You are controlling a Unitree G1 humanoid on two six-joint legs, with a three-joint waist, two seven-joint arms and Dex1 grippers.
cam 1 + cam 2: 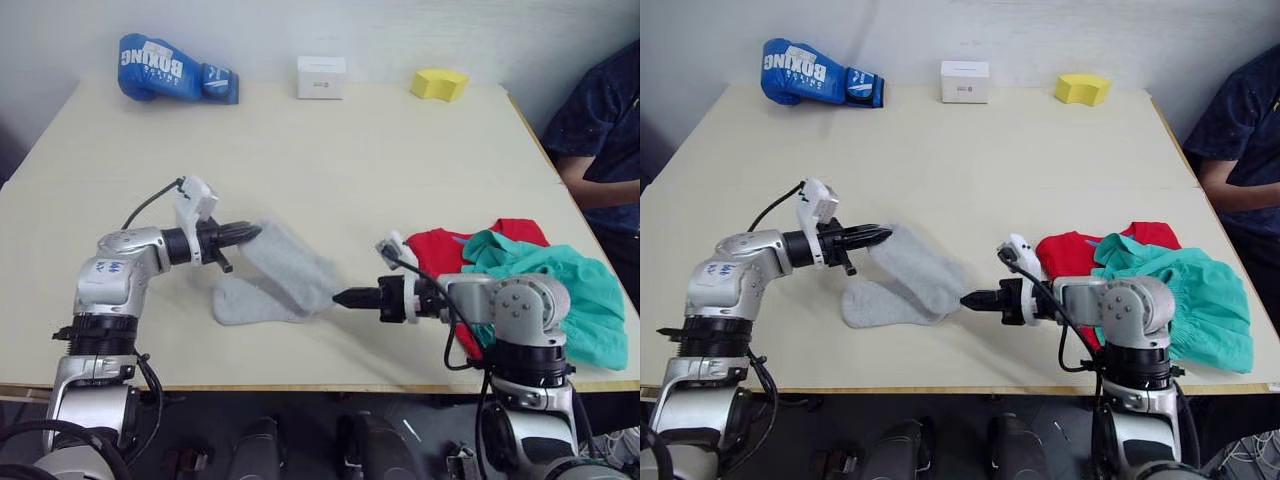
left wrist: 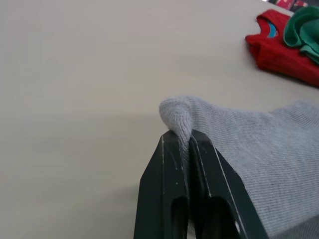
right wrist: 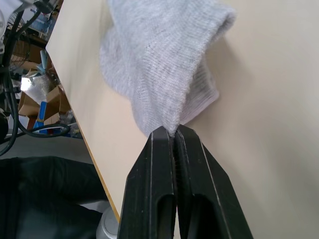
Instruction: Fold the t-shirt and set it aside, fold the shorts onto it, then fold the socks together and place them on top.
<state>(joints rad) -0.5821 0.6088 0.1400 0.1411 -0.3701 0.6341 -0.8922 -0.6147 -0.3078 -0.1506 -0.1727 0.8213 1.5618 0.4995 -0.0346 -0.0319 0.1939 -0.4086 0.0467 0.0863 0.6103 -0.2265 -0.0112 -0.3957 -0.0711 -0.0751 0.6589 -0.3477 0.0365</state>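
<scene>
While shorts point(image 1: 560, 285) lie atop t-shirt point(image 1: 440, 250) on worktop point(image 1: 350, 150), L end effector point(image 1: 255, 232) and R end effector point(image 1: 340, 297) each clamp opposite ends of socks point(image 1: 280, 285).

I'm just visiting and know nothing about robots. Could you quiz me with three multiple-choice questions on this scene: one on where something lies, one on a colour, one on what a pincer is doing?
1. Where do the shorts lie?
A. on the t-shirt
B. beside the boxing glove
C. under the socks

2. What colour is the sponge at the table's far edge?
A. blue
B. yellow
C. red

3. What is the left pincer doing?
A. hanging open
B. gripping the shorts
C. pinching a sock's edge

Answers: 1 A, teal fabric overlaps the red shirt; 2 B, the block is plainly yellow; 3 C, grey knit is squeezed between its shut fingers.
</scene>
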